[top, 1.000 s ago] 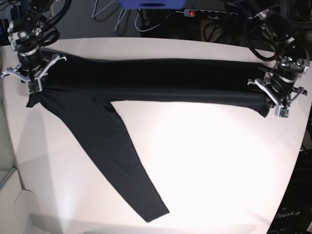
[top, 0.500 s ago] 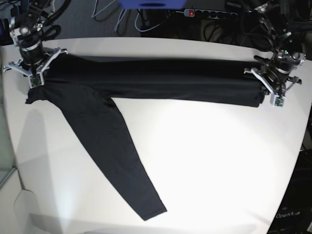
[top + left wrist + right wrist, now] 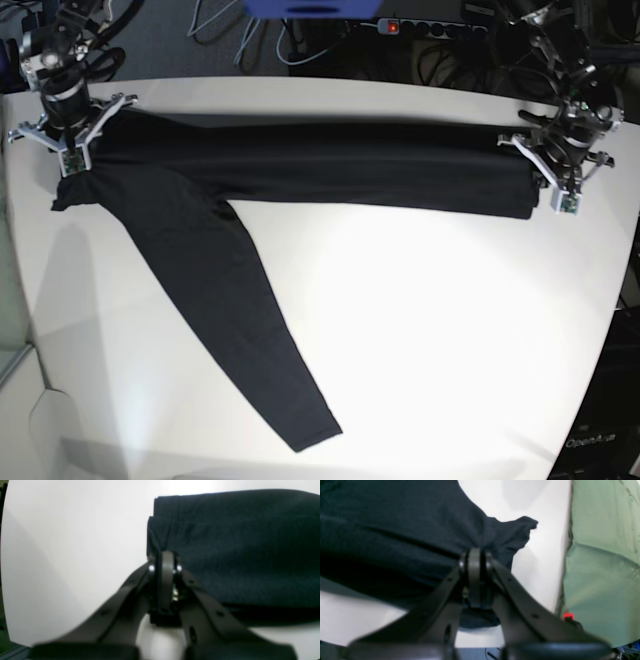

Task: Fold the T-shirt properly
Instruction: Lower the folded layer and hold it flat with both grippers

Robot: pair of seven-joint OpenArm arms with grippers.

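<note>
The black T-shirt (image 3: pixel 320 165) lies stretched as a long folded band across the far side of the white table (image 3: pixel 430 330), with one long sleeve (image 3: pixel 240 320) trailing diagonally toward the front. My left gripper (image 3: pixel 556 190) is at the band's right end, shut on the T-shirt's hem edge (image 3: pixel 160 547). At the band's left end my right gripper (image 3: pixel 68 160) is also shut on the T-shirt, pinching a bunched corner (image 3: pixel 495 537). In both wrist views the jaws meet with cloth between them.
Cables and a power strip (image 3: pixel 430 28) lie on the floor behind the table. A green surface (image 3: pixel 602 555) borders the table beside my right gripper. The table's curved right edge (image 3: pixel 625 250) is near my left gripper.
Both grippers have moved away from the camera toward the table's far edge, drawing the T-shirt band with them. The band is now straighter and the sleeve shifted slightly.
</note>
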